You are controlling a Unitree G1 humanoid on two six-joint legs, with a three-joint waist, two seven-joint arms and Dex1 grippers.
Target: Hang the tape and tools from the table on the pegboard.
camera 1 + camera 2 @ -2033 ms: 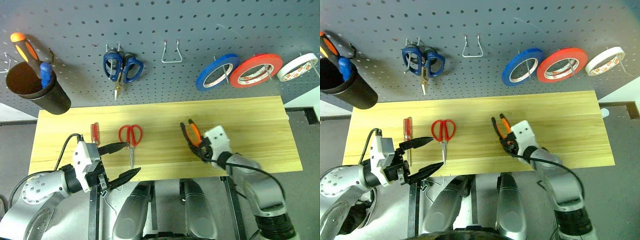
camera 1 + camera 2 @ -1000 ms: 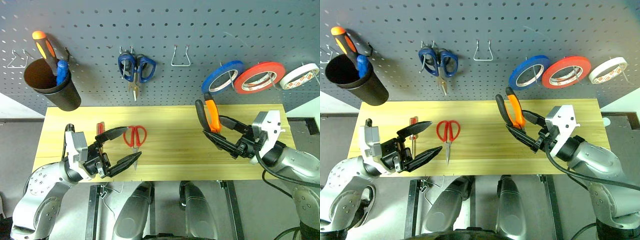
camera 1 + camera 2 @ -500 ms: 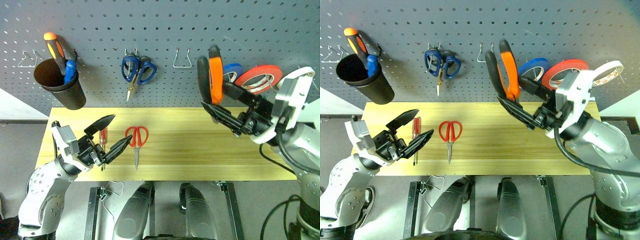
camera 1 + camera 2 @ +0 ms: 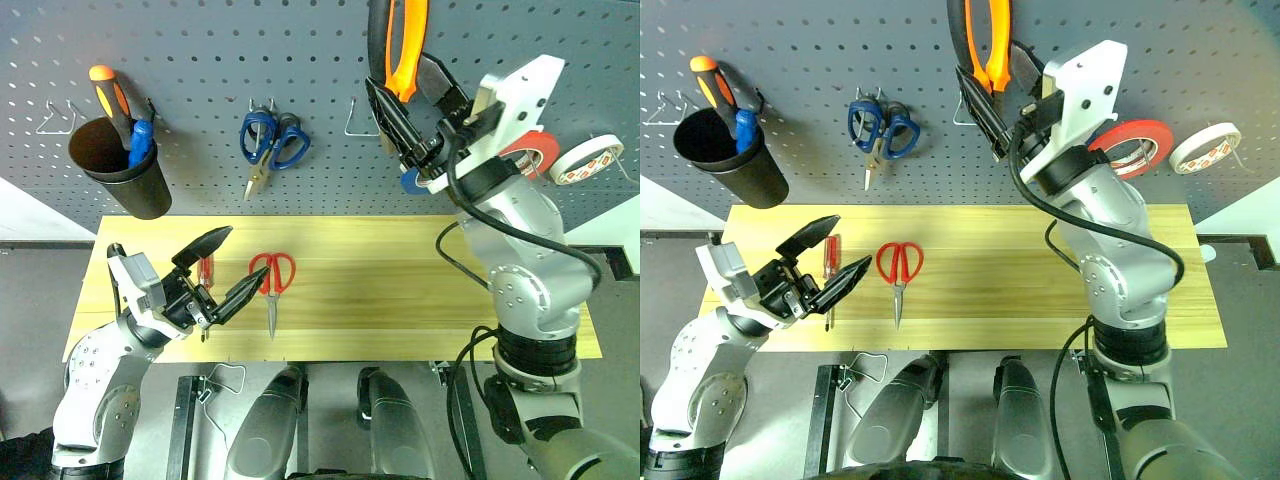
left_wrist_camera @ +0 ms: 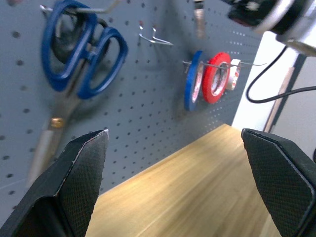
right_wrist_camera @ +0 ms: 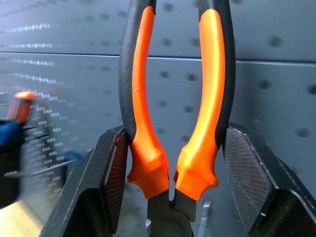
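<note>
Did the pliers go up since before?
Yes. The right gripper has lifted the pliers off the table; now they are high against the pegboard, above the bare hook.

Grey floor (image 4: 620, 400) lies on both sides of the bench and below its front edge. White wall (image 4: 30, 215) shows on the left under the board's lower edge, and again at the far right (image 4: 625, 215). The lighting is even, with soft shadows.
</note>
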